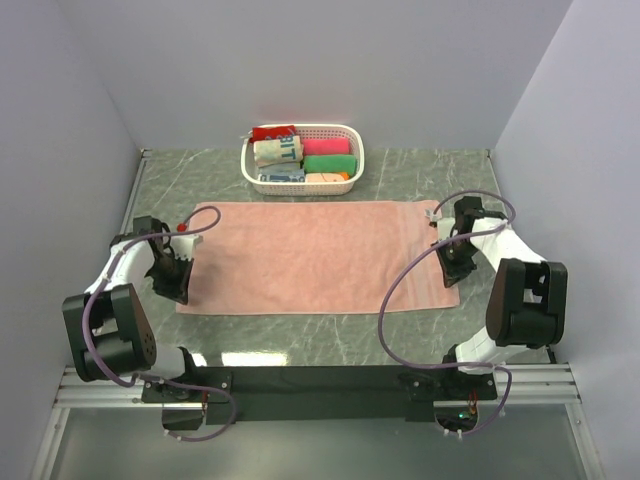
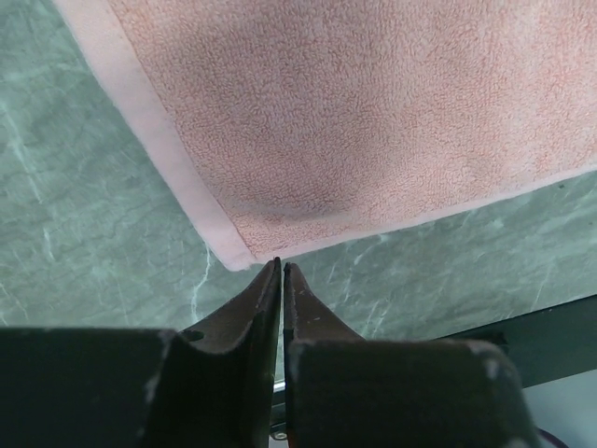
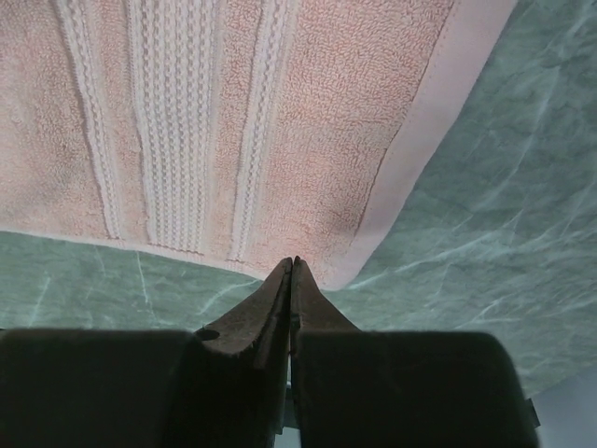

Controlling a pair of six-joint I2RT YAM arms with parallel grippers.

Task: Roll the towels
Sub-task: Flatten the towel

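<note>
Towel: spread flat. My left gripper and right gripper: fingers pressed together at its near corners, probably placed to start the roll.

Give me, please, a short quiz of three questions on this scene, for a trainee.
1. True or false: the pink towel lies flat on the table, not yet rolled.
2. Where is the white basket? A: on the towel. B: beyond the towel's far edge. C: at its left.
3. Which gripper is at the towel's end with the ribbed band?
Key: 1 true; 2 B; 3 the right gripper.
</note>
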